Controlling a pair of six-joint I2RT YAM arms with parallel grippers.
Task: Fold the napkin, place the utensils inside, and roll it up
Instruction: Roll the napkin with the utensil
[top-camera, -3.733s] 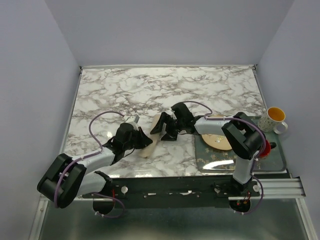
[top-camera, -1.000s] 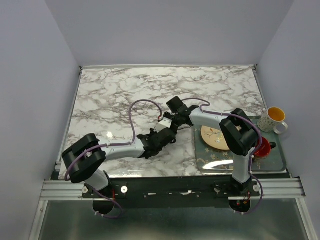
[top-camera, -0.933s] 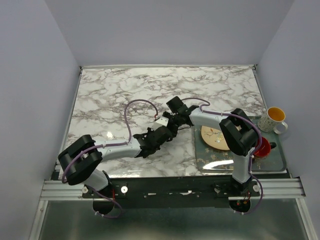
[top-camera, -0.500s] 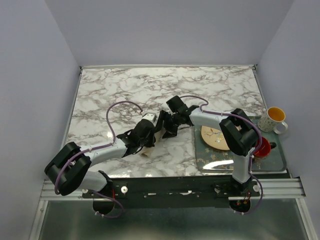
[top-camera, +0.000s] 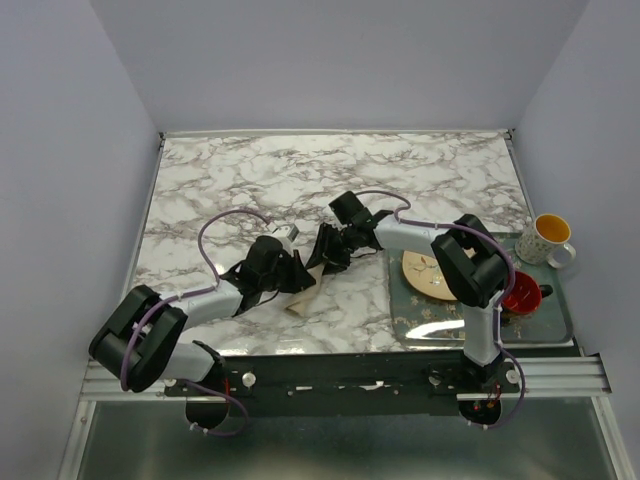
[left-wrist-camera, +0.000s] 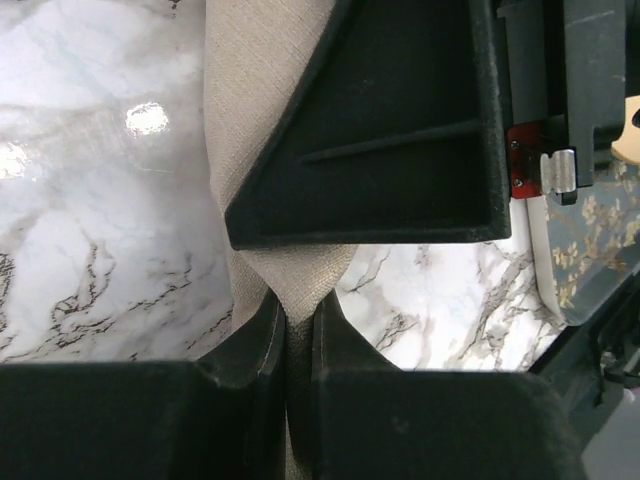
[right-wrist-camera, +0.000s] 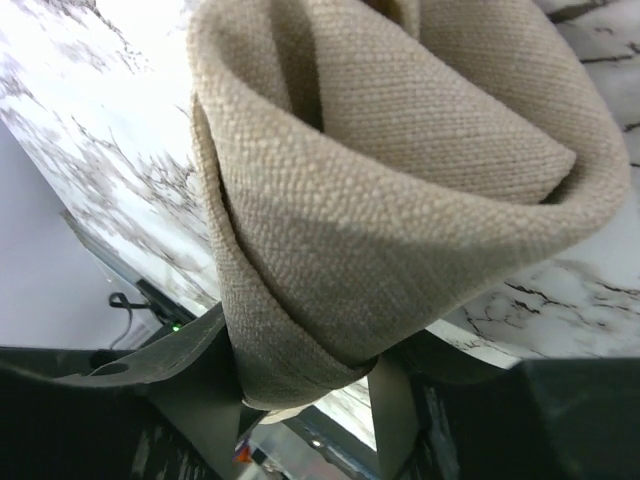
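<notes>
The napkin (top-camera: 303, 297) is a tan cloth rolled into a loose tube on the marble table, between the two arms. In the left wrist view my left gripper (left-wrist-camera: 298, 320) is shut on a thin pinch of the napkin (left-wrist-camera: 270, 90), with the right gripper's black finger (left-wrist-camera: 390, 130) just beyond. My right gripper (right-wrist-camera: 300, 360) holds the other end. The rolled napkin (right-wrist-camera: 400, 200) fills the gap between its fingers and touches both. From above, the left gripper (top-camera: 290, 272) and right gripper (top-camera: 326, 254) sit close together on the roll. The utensils are hidden.
A patterned tray (top-camera: 555, 325) lies at the right, holding a round tan plate (top-camera: 430, 275) and a red cup (top-camera: 522, 295). A yellow-and-white mug (top-camera: 548, 238) stands beside the tray's far corner. The tray's edge (left-wrist-camera: 590, 260) shows to the right of the left gripper.
My left arm has drawn back to the left from under the right gripper, still pinching the cloth. A tan end of the roll now shows on the near side. The right arm has barely moved.
</notes>
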